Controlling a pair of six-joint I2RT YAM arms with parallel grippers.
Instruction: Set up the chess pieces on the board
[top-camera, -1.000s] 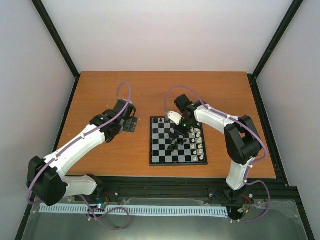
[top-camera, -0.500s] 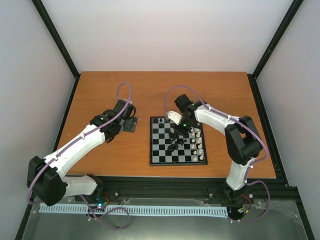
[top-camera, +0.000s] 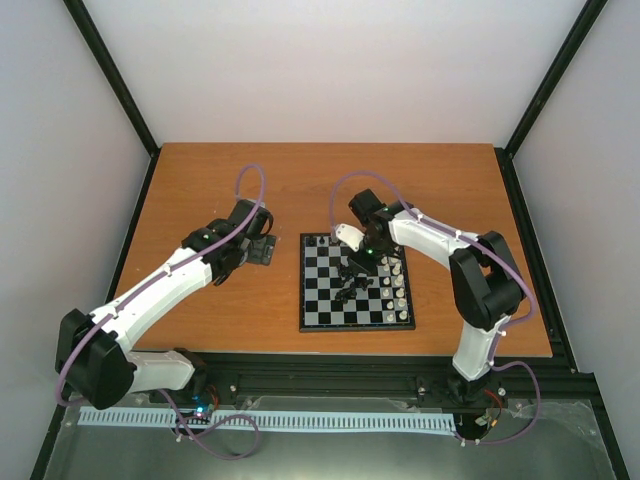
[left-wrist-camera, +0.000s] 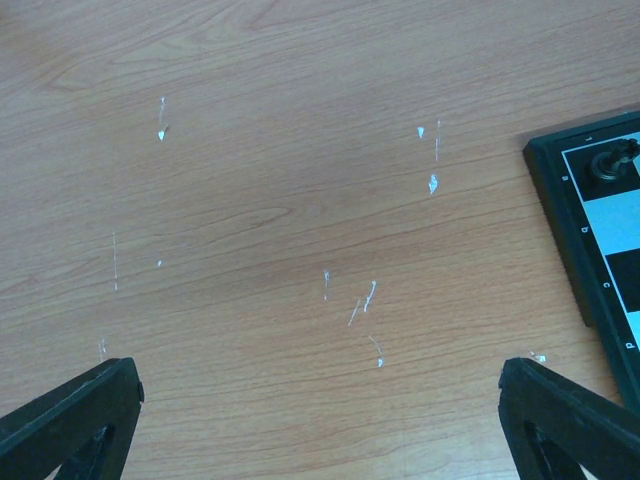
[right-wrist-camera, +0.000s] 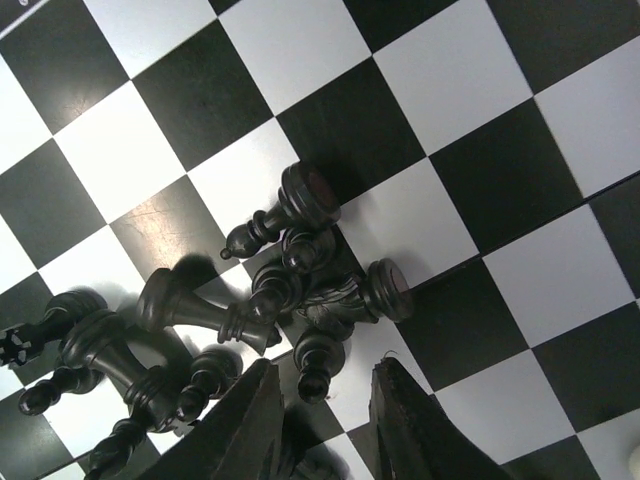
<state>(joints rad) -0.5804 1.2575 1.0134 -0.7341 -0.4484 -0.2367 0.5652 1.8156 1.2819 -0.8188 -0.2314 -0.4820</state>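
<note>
The board (top-camera: 322, 300) lies right of the table's middle. A heap of black chess pieces (top-camera: 347, 290) lies toppled on its centre. Cream chess pieces (top-camera: 399, 285) stand in rows along its right side. One black piece (top-camera: 320, 241) stands at the far left corner. My right gripper (top-camera: 353, 268) hangs low over the heap. In the right wrist view it (right-wrist-camera: 325, 385) is open, its fingers (right-wrist-camera: 255, 425) either side of a black pawn (right-wrist-camera: 318, 362) without touching it. My left gripper (top-camera: 262, 250) is open and empty over bare wood left of the board (left-wrist-camera: 590, 250).
The wooden table (top-camera: 220, 180) is bounded by black frame posts and white walls. In the left wrist view the wood (left-wrist-camera: 300, 200) has small white scratches, and a black piece (left-wrist-camera: 608, 163) stands on the board's corner square.
</note>
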